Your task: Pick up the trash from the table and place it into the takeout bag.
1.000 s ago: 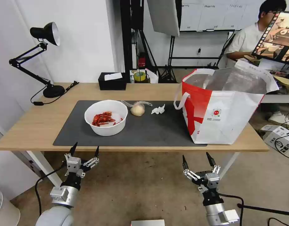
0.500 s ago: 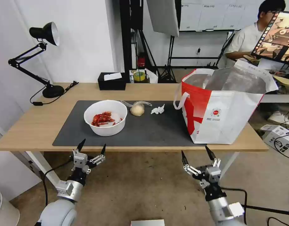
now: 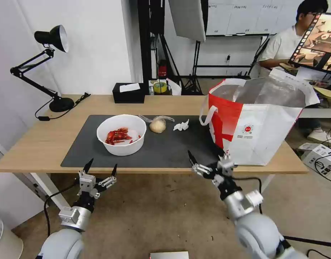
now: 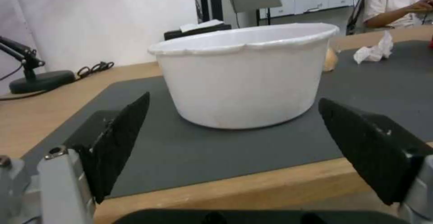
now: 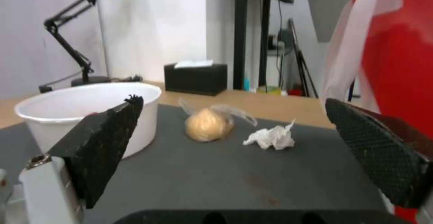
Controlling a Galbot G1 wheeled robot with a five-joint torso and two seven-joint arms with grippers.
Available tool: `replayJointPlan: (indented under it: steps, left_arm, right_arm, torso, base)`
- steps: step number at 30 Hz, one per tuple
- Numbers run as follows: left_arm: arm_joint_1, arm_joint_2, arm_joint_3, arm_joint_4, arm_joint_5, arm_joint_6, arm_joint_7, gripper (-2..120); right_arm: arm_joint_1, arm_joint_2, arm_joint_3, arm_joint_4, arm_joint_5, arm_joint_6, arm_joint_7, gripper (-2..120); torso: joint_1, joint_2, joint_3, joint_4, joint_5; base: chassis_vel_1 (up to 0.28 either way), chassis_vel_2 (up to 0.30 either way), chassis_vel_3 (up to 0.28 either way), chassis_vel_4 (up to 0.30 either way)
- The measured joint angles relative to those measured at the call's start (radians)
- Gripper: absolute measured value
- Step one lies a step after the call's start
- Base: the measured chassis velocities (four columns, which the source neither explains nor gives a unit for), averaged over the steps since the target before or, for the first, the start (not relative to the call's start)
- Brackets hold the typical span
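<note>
The right gripper point(image 3: 205, 160), wide open and empty over the mat's point(image 3: 165, 151) front edge, faces the crumpled tissue point(image 3: 181, 125) farther back, nearer it than the left gripper point(image 3: 100, 169), also open and empty.

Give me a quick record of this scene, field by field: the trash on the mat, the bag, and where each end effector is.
bowl: white bowl with red shellfish scraps, on the left part of the dark mat
bun: clear bag with beige bun, just right of the bowl
tissue: crumpled white tissue, right of the bun
takeout bag: takeout bag upright and open, at the table's right end
left end effector: left end effector open, just in front of the table's front edge, facing the bowl
right end effector: right end effector open, at the mat's front edge beside the bag
</note>
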Motion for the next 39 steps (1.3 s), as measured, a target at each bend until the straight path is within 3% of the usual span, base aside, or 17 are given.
replayJointPlan:
  steps: [4, 6, 7, 14, 22, 39]
  left_arm:
    - [-0.001, -0.001, -0.001, 0.004, 0.0, 0.0, -0.007, 100]
    - [-0.006, 0.0, 0.001, 0.009, -0.001, 0.005, -0.021, 100]
    - [-0.006, 0.0, 0.001, 0.009, -0.001, 0.005, -0.021, 100]
    - [-0.014, 0.001, 0.007, 0.022, 0.0, 0.011, -0.024, 100]
    - [-0.021, -0.005, 0.016, 0.026, 0.001, 0.018, -0.024, 100]
    - [-0.029, 0.0, 0.015, 0.031, -0.003, 0.026, -0.023, 100]
  right_arm:
    - [0.076, 0.013, -0.056, -0.037, 0.048, -0.046, 0.059, 100]
    - [0.146, 0.062, -0.115, -0.091, 0.07, -0.097, 0.152, 100]
    - [0.146, 0.062, -0.115, -0.091, 0.07, -0.097, 0.152, 100]
    - [0.269, 0.17, -0.19, -0.159, 0.137, -0.245, 0.424, 100]
    - [0.345, 0.238, -0.196, -0.22, 0.151, -0.3, 0.529, 100]
    - [0.548, 0.32, -0.229, -0.418, 0.257, -0.365, 0.606, 100]
  torso:
    - [0.0, 0.0, 0.0, -0.0001, -0.0001]
    - [0.0, 0.0, 0.0, 0.0001, 0.0]
    - [0.0, 0.0, 0.0, 0.0001, 0.0]
    - [0.0, 0.0, 0.0, 0.0, -0.0001]
    - [0.0, 0.0, 0.0, -0.0001, -0.0001]
    - [0.0, 0.0, 0.0, -0.0001, 0.0]
  base:
    - [0.0, 0.0, 0.0, 0.0]
    - [0.0, 0.0, 0.0, 0.0]
    - [0.0, 0.0, 0.0, 0.0]
    - [0.0, 0.0, 0.0, 0.0]
    - [0.0, 0.0, 0.0, 0.0]
    - [0.0, 0.0, 0.0, 0.0]
